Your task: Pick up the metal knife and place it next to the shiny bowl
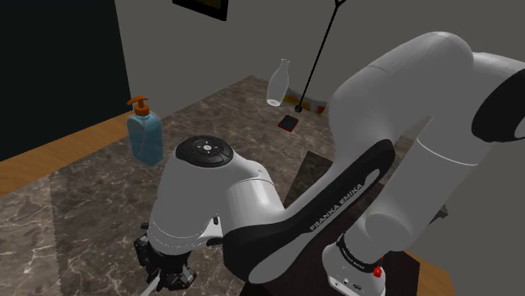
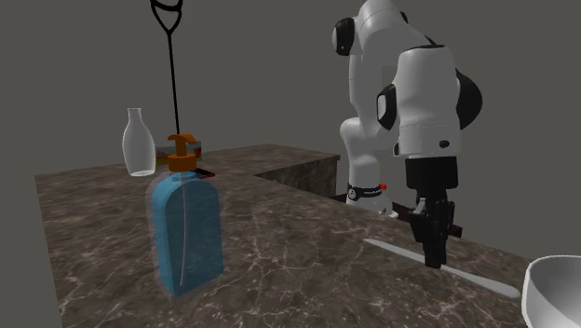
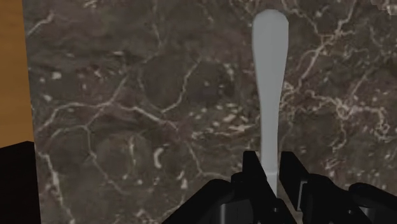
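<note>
The knife [image 3: 270,76] is a long pale grey piece lying flat on the dark marbled tabletop [image 3: 127,114]. My gripper [image 3: 270,181] is down over its middle, and the two black fingers stand open on both sides of it. From the second exterior view, the gripper [image 2: 434,261] points straight down onto the knife [image 2: 484,280], which stretches toward the white bowl [image 2: 554,289] at the picture's lower right corner. In the shoulder view the gripper [image 1: 168,277] sits low near the bottom edge, mostly hidden by the arm.
A blue soap dispenser [image 1: 145,134] with an orange pump stands near the table's wooden edge. A clear glass bottle [image 1: 278,84] and a small dark red-edged item [image 1: 289,124] sit at the far end. The dispenser [image 2: 186,233] stands close to the second exterior camera.
</note>
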{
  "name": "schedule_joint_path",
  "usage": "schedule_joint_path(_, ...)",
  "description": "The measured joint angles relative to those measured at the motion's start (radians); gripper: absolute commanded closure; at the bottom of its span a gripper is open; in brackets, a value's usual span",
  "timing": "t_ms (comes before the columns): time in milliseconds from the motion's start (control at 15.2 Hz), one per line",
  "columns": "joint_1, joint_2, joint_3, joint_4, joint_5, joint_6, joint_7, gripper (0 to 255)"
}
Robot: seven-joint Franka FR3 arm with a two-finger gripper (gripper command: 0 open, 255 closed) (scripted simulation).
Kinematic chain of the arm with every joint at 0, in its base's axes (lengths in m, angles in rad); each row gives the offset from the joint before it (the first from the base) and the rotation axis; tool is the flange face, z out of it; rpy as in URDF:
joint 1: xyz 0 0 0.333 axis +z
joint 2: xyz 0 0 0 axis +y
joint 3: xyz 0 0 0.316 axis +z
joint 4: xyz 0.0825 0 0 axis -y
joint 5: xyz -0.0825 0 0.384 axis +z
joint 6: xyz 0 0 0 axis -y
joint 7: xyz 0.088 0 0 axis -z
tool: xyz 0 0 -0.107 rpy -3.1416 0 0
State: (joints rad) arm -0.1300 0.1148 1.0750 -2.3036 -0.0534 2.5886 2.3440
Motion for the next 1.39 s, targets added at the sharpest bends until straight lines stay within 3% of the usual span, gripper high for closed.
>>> schedule_joint_path(330,0.002,0.004,-0.003,-0.001,-0.007,0.004,0.004,255)
schedule_joint_path(396,0.002,0.004,-0.003,-0.001,-0.007,0.004,0.004,0)
schedule_joint_path(792,0.002,0.004,-0.003,-0.001,-0.007,0.004,0.004,0)
schedule_joint_path(858,-0.016,-0.021,0.013,-0.002,0.027,-0.008,-0.023,0)
schedule_joint_path(990,-0.062,-0.14,0.057,0.003,0.196,-0.072,-0.141,0)
schedule_joint_path(1056,-0.062,-0.187,0.048,0.005,0.267,-0.101,-0.193,0)
schedule_joint_path(1386,-0.049,-0.225,0.03,0.013,0.324,-0.132,-0.23,0)
